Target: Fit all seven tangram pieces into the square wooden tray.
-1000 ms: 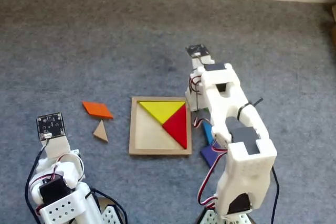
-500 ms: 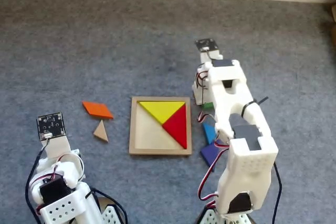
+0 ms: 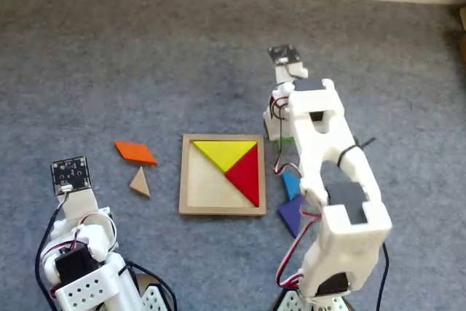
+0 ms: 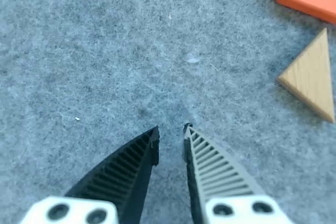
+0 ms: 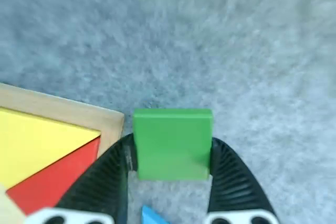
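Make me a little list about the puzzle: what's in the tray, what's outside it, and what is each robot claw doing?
Tray: square wooden tray on grey carpet, partly filled
In tray: yellow triangle, red triangle
Outside, one side: orange parallelogram, small wooden triangle
Outside, other side: light blue piece, dark blue piece, both partly under an arm
Right gripper: shut on green square, just outside a tray corner
Left gripper: slightly open, empty, over carpet near the wooden triangle

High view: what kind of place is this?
Probably a robot practice bench: two arms on a grey felt-like surface, a wooden tray, and tangram pieces, a green piece in the right gripper.
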### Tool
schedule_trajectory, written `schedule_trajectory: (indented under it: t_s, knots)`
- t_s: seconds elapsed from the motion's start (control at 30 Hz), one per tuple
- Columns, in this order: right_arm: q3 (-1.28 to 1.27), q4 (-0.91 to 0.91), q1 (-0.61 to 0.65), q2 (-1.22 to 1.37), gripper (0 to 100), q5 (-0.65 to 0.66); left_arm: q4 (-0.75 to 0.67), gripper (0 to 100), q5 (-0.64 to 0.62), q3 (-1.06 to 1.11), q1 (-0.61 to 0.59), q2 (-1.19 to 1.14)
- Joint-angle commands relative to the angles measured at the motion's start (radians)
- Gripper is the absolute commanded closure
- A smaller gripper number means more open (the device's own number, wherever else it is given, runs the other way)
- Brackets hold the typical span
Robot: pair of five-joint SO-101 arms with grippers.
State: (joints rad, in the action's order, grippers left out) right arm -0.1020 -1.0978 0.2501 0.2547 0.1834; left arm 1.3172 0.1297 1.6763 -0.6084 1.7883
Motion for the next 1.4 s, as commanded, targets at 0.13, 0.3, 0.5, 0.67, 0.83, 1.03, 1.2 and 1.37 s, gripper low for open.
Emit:
schedule_trajectory:
  t_s: [0.13,0.3,0.5,0.67,0.83,1.03,1.2,1.37]
  knots:
    - [-0.137,-0.002,0.071,-0.245,95.4,0.009,0.008,91,-0.005,0.019,-0.005,0.031]
    - [-0.219,-0.002,0.134,-0.337,95.4,0.009,0.008,91,-0.005,0.019,-0.007,0.031]
    - [-0.271,-0.002,0.205,-0.377,95.4,0.009,0.008,91,-0.005,0.019,-0.010,0.031]
    - [-0.300,-0.001,0.280,-0.377,95.4,0.009,0.008,91,-0.005,0.019,-0.010,0.031]
    - [-0.371,0.059,0.361,-0.383,95.4,0.008,0.008,91,-0.005,0.019,-0.012,0.031]
    - [-0.450,0.154,0.453,-0.377,95.4,0.008,0.008,91,-0.005,0.019,-0.007,0.031]
    - [-0.461,0.160,0.489,-0.375,95.4,0.008,0.008,91,-0.005,0.019,-0.007,0.031]
    - [-0.461,0.160,0.490,-0.375,95.4,0.008,0.008,91,-0.005,0.019,-0.007,0.031]
